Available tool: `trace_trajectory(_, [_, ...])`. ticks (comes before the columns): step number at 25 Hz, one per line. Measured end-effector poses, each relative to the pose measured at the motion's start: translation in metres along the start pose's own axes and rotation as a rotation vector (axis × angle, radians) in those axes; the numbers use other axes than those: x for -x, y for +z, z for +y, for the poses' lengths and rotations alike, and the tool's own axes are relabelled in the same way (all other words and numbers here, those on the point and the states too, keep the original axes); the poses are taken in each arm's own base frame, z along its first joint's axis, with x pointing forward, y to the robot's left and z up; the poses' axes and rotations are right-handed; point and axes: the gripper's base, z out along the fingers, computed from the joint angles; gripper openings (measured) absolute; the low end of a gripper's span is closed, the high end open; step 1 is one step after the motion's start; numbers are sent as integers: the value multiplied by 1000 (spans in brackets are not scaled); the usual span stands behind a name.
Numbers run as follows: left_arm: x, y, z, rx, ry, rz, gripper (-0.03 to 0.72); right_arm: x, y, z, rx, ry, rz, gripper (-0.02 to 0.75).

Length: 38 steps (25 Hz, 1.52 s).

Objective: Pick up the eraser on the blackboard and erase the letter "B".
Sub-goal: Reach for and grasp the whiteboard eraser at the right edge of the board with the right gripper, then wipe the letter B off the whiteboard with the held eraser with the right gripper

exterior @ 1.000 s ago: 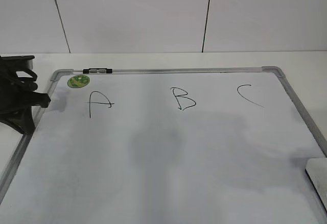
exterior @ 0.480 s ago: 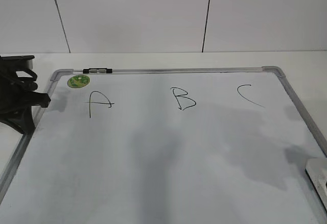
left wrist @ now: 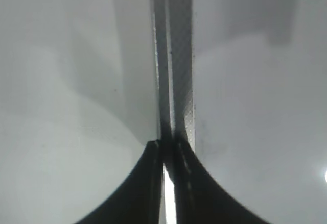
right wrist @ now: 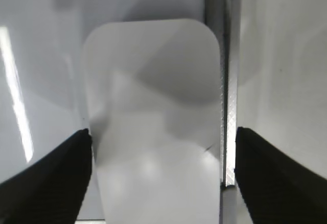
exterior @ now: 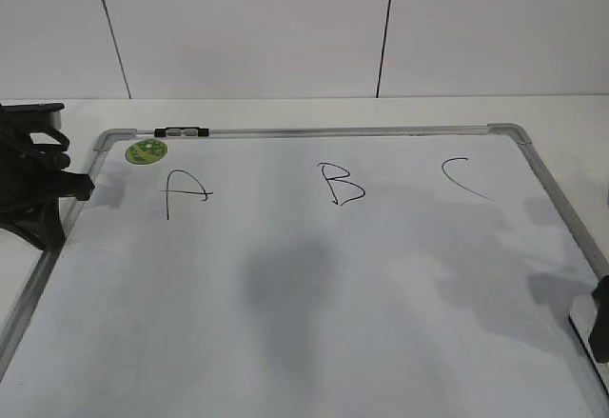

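My right pincer (right wrist: pixel 161 142) is spread wide over the eraser (right wrist: pixel 153 117); one finger overhangs the blackboard (right wrist: pixel 225 81) frame and may snag there.

The blackboard (exterior: pixel 314 342) lies flat on the tabletop (exterior: pixel 285 111), bearing the letter "B" (exterior: pixel 340 184) between an A (exterior: pixel 185 192) and a C (exterior: pixel 463 178). The left tool (exterior: pixel 84 188) rests at its left frame. The eraser (exterior: pixel 588 332) peeks in at bottom right, beside the dark right tool (exterior: pixel 600 318).
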Motion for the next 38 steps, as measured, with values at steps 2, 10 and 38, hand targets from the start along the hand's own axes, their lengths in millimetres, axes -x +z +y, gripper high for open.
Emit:
trace_trajectory(2, [0,0,0,0,0,0,20,1,3,0,-2,-1,13,667])
trace_trajectory(10, [0,0,0,0,0,1,20,3,17,0,-5,1,93,660])
trace_trajectory(38, [0,0,0,-1,-1,-1,20,5,13,2,11,20,188,540])
